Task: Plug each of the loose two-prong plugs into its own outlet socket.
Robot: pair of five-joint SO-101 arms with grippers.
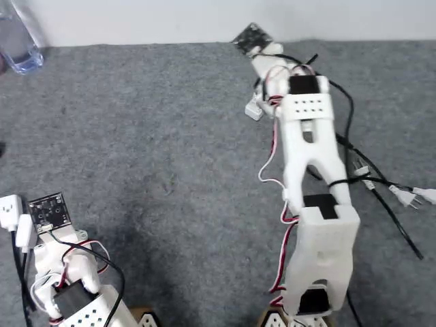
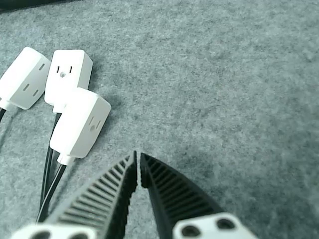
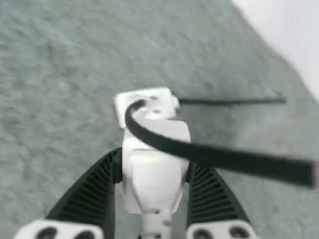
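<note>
Over at the far left, by the back edge, a clear bottle [image 1: 17, 41] stands on the grey carpet [image 1: 157, 136] that covers the table. Further down that left side, three white outlet sockets [image 2: 68, 75] lie bunched together with their slotted faces up, each trailing a black lead [image 2: 50, 179]. Two lie side by side and the third sits just beside them, nearest the arm. The left arm [image 1: 68, 286] is folded up close to them. The left gripper [image 2: 138, 162] hangs over the carpet next to that nearest socket, its ribbed fingers pressed together at the tips with nothing between them

Moving right, the right arm [image 1: 313, 177] is stretched out long towards the far edge of the table. The right gripper [image 3: 152, 162] is clamped on a white connector [image 3: 149, 107], squeezing its body from both sides so that the end face pokes out past the fingertips. I cannot tell whether it is a plug or a socket. A black cable [image 3: 224, 159] curls off that end and runs across in front of one finger

Furthest right, three loose two-prong plugs lie on the carpet beside the outstretched arm, well apart from the sockets
</note>
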